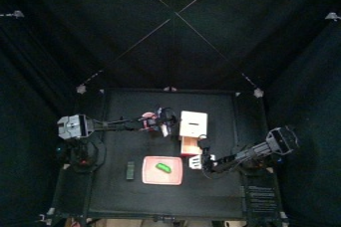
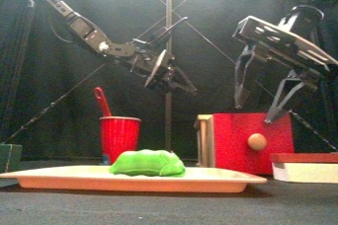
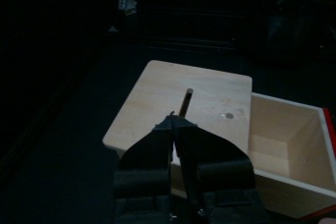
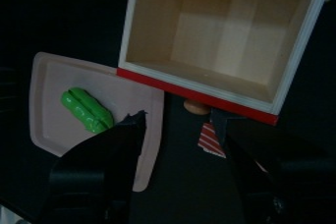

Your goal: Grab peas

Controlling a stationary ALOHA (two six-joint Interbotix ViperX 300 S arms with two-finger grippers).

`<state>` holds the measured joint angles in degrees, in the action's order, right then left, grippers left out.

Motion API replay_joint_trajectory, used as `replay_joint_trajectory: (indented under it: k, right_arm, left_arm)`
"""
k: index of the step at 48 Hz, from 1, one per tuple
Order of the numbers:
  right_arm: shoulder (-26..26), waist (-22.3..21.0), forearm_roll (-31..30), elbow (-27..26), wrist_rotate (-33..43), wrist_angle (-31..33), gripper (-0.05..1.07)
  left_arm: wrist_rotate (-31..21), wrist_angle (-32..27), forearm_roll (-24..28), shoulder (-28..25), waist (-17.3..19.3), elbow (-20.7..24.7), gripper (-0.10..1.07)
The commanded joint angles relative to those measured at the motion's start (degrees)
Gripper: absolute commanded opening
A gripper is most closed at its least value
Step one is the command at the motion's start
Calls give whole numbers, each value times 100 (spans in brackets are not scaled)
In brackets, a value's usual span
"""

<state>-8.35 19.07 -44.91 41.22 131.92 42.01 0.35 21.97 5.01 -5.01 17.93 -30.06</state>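
Right gripper [image 2: 262, 99] hangs raised, fingers [image 2: 282, 99] spread; left gripper [image 2: 169, 71] closed.

Right gripper [image 4: 175, 128] jaws spread wide to the right of the pink tray [image 4: 53, 110] bearing the peas [image 4: 86, 109], beside a red-edged wooden box [image 4: 223, 31].

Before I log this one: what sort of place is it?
Likely a lab test pen for a robot: black curtains enclose a small black table, set with toy kitchen props such as peas on a pink tray.
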Motion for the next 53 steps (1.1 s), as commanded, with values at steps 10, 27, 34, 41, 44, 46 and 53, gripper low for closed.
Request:
replay_joint_trajectory:
  k: [10,27,34,41,44,46,53]
  right_arm:
    - [-413,193,-466,-35,-18,-53,89]
    - [-457,149,-1978,-9,-9,-369,89]
    - [-352,105,-2672,-18,70,-694,89]
    - [-44,-62,-3146,-167,9,-1151,89]
    - [97,-123,-3296,-211,0,-1318,89]
    - [193,-149,-3384,-237,0,-1397,89]
    - [615,-193,-3727,-387,-9,-1547,89]
  left_arm:
    - [9,53,343,791,-316,-378,43]
    - [-9,633,387,1784,-624,-1274,43]
    - [-26,896,343,2232,-782,-1679,43]
    - [-18,1125,158,2716,-1028,-2118,43]
    - [-18,1195,105,2909,-1107,-2276,43]
    - [-18,1257,70,3041,-1151,-2408,43]
    - [18,1336,149,3296,-1310,-2733,43]
